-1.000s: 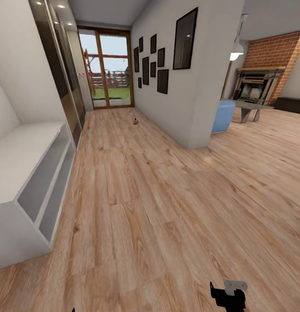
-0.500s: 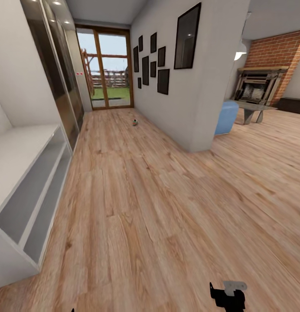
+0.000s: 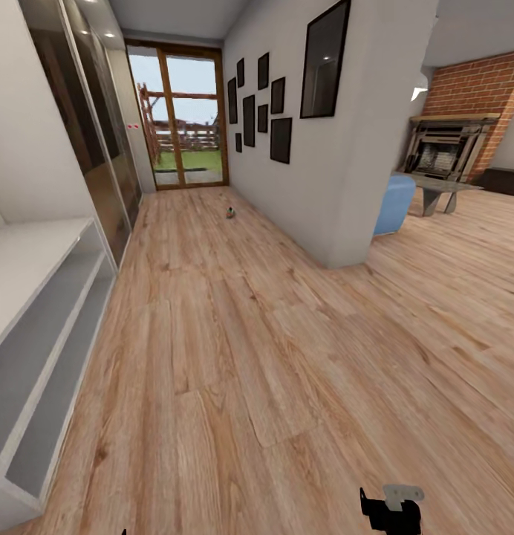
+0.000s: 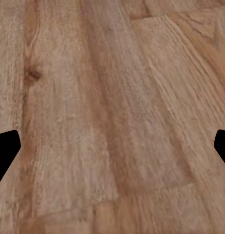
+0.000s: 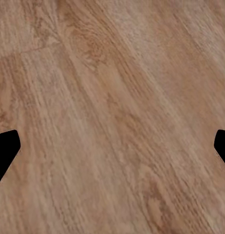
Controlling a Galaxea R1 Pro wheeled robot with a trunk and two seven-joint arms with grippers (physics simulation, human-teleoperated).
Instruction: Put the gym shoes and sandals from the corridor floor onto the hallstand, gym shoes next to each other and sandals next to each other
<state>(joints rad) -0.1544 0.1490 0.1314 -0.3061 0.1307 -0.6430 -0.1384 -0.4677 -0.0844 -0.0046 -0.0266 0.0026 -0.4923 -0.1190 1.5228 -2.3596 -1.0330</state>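
Head view: the hallstand (image 3: 41, 312) runs along my left side, a light-grey unit with a bench top and two long open shelves below it; its near end is cut off by the edge of the picture, and the shelves that I can see hold nothing. The corridor floor (image 3: 235, 357) of light brown wood planks stretches ahead to a glazed door (image 3: 184, 119) at the far end. Far down the corridor, near the right-hand wall, a small object (image 3: 231, 212) lies on the floor; it is too small to make out, though I see touches of green and red on it. Dark picture frames (image 3: 258, 111) hang on that wall. Past the wall's corner I see part of a blue seat (image 3: 394, 200), and beyond it a brick fireplace (image 3: 450, 141).

My right gripper (image 3: 391, 514) shows at the bottom edge as a dark shape, partly cut off. In the right wrist view my right gripper (image 5: 112, 148) has its fingertips (image 5: 6, 146) spread wide, with bare planks between them. In the left wrist view my left gripper (image 4: 112, 148) is likewise spread wide over bare floor, its fingertips (image 4: 6, 146) dark at both edges, holding nothing.
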